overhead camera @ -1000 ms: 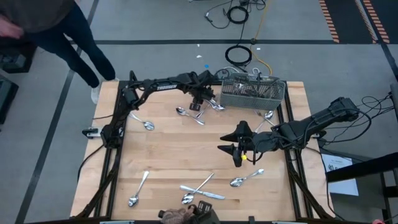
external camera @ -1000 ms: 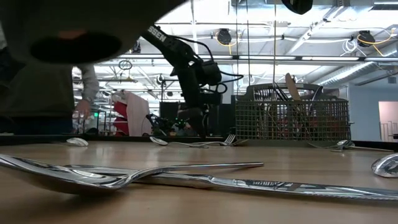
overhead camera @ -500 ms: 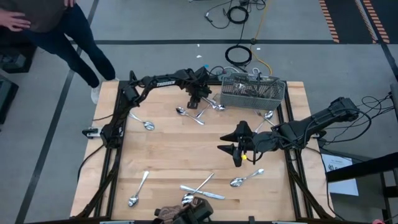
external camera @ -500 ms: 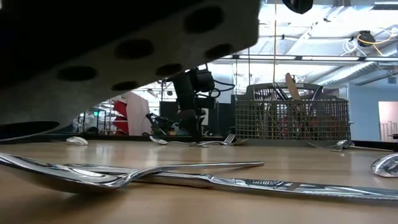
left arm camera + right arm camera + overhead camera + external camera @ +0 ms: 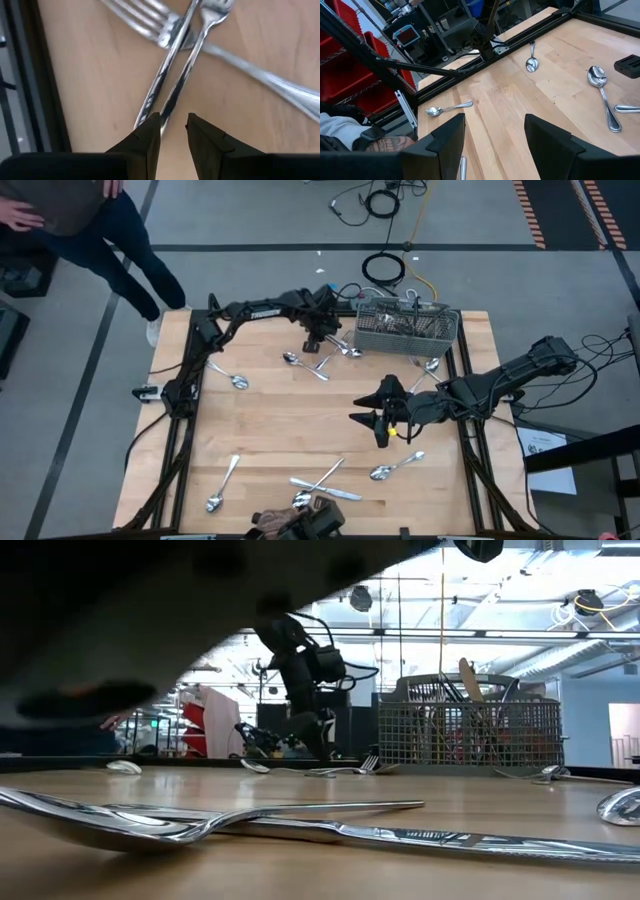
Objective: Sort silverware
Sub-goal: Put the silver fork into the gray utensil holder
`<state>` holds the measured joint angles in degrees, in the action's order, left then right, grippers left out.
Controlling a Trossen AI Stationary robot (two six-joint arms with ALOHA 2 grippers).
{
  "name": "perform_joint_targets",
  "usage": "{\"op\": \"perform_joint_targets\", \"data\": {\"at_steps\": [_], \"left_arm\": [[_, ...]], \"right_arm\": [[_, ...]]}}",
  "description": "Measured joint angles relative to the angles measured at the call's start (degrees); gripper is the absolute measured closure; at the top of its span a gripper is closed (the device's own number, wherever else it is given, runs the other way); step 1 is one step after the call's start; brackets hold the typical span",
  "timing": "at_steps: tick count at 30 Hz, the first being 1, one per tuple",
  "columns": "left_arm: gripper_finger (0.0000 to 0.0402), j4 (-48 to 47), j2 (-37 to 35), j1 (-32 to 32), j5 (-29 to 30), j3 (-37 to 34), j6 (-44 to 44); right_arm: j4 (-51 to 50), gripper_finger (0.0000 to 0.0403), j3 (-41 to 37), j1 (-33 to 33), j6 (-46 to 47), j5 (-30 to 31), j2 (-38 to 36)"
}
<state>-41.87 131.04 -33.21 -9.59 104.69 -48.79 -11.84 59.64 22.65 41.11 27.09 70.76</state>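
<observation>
Wooden table point(image 5: 280, 430), basket point(image 5: 405, 327) at one o'clock. Left gripper point(image 5: 173, 131) sits at twelve, jaws narrowed around a fork point(image 5: 182, 85) handle, not visibly clamped. Crossed forks could snag together. Right gripper point(image 5: 381, 420), centre-right, waits open, empty.

One wire basket point(image 5: 406, 328), two arms, one person point(image 5: 70, 220), roughly a dozen loose silverware point(image 5: 325, 485)
</observation>
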Motion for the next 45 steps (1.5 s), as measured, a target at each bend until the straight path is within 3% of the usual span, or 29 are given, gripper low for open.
{"op": "perform_joint_targets", "data": {"at_steps": [11,14,18,31,37,45], "left_arm": [[0.0297,0.7,1.3,-2.0,-0.2,0.2,0.2],[0.0297,0.1,1.7,-3.1,-3.8,0.1,0.3],[0.0297,-1.2,1.9,-3.2,-3.9,0.2,-0.3],[0.0298,-4.4,1.9,-3.1,-2.0,0.3,-1.6],[0.0298,-6.6,1.1,-2.4,3.6,0.2,-1.5],[0.0298,-4.8,-1.4,0.0,2.4,0.1,-3.0]], "right_arm": [[0.3,0.0206,0.0,0.0,0.3,-0.1,0.0],[0.4,0.0206,0.0,0.0,1.1,-0.2,0.0],[0.5,0.0206,0.0,0.0,1.8,-0.2,0.0],[0.9,0.0206,0.0,0.8,2.2,-0.2,0.0],[0.9,0.0206,0.0,1.1,1.9,-0.2,0.0],[0.6,0.0206,0.0,1.1,0.4,-0.2,0.0]]}}
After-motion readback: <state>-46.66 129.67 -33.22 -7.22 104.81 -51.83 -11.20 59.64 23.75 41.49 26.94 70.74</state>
